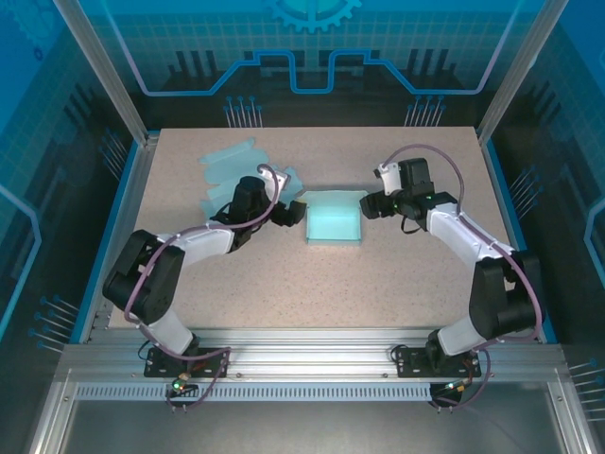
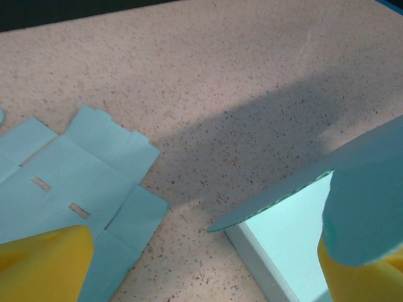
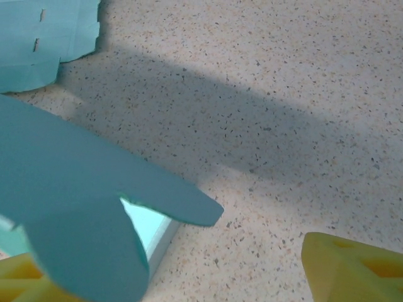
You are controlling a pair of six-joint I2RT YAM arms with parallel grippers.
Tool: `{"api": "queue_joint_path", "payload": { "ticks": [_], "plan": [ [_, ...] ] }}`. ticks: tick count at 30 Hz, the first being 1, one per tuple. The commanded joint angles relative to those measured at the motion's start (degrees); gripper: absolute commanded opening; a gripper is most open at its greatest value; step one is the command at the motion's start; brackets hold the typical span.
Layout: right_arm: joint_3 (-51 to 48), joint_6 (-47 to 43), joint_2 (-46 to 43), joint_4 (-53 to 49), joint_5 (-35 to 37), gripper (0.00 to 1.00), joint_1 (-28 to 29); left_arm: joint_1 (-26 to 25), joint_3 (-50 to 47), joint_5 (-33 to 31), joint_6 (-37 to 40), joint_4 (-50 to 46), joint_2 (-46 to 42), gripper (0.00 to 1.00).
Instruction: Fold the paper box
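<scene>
Flanking the half-folded paper box (image 1: 333, 219) at the centre of the counter (image 1: 378, 284), left claw (image 1: 295, 214) and right claw (image 1: 369, 204) both gape wide, gripping nothing; raised flaps (image 2: 365, 189) may spring back or crumple if pushed unevenly.

- Top external: high above and behind the arm bases, tilted down over the whole table (image 1: 406, 274); distant
- Left wrist: low, very near the tabletop, looking out between its yellow fingers (image 2: 44, 261)
- Right wrist: equally near; facing the opposite way
- All three share the paper box (image 1: 333, 218) and the flat blue sheet (image 1: 227, 165)
</scene>
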Motion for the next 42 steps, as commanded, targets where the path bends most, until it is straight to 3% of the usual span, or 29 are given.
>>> {"api": "queue_joint_path", "payload": {
  "ticks": [1, 9, 20, 27, 31, 37, 42],
  "plan": [
    [2.25, -0.81, 2.35, 2.25, -2.66, 0.78, -0.76, 0.25, 2.99, 3.78, -1.17, 1.89, 1.58, 0.89],
    [3.40, 0.20, 5.52, 4.41, -6.07, 0.67, -1.23, 0.25, 5.38, 5.95, -0.32, -0.36, 3.29, 0.81],
    [3.03, 1.08, 6.71, 5.47, -8.92, 0.39, -1.20, 0.02, 7.22, 8.07, -0.20, -2.73, 5.50, 0.68],
    [2.26, 1.91, 6.53, 6.26, -9.42, 0.22, -0.27, -1.64, 7.33, 8.12, -1.25, -1.99, 5.29, 0.39],
    [1.35, 2.81, 5.81, 7.08, -8.37, 0.13, 0.63, -4.03, 7.51, 5.34, -1.26, -1.89, 4.98, 0.32],
    [-1.64, 5.72, 3.52, 10.30, -5.92, 0.04, 2.69, -8.98, 7.60, -4.84, -3.37, -0.52, 4.82, 0.15],
    [-4.45, 8.91, 2.18, 13.28, -1.62, 0.00, 4.34, -11.69, 8.54, -12.04, -7.74, 1.24, 5.59, 0.15]
  ]
}}
